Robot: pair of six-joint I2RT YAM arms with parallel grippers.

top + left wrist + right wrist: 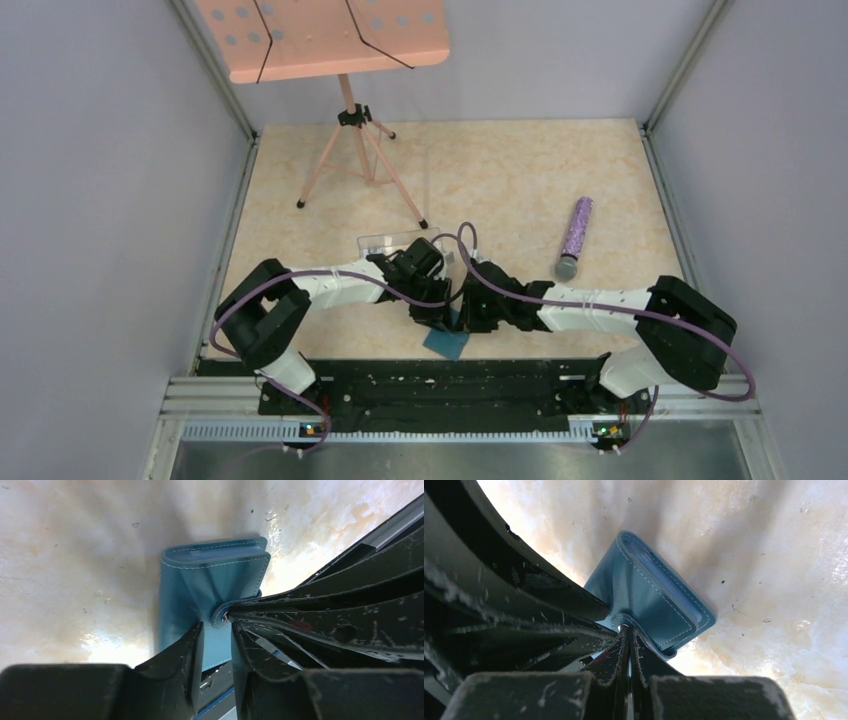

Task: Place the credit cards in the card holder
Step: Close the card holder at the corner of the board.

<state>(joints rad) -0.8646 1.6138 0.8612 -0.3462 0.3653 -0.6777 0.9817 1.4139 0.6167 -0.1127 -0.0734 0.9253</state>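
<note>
The wallet [656, 587] lies folded on the table [520, 180], at 6 o'clock of where the wrists meet. The right gripper [628, 630] is pinched on its tab [623, 619]. The left gripper [217, 628] stands narrowly parted over the cover, gripping nothing. Best peel the tab up gently while the left pins the lower leaf. Count: one wallet, one clear box [390, 243] at 11 o'clock, one purple tube [575, 238] at 2, one stand [350, 150]; no cards show.
</note>
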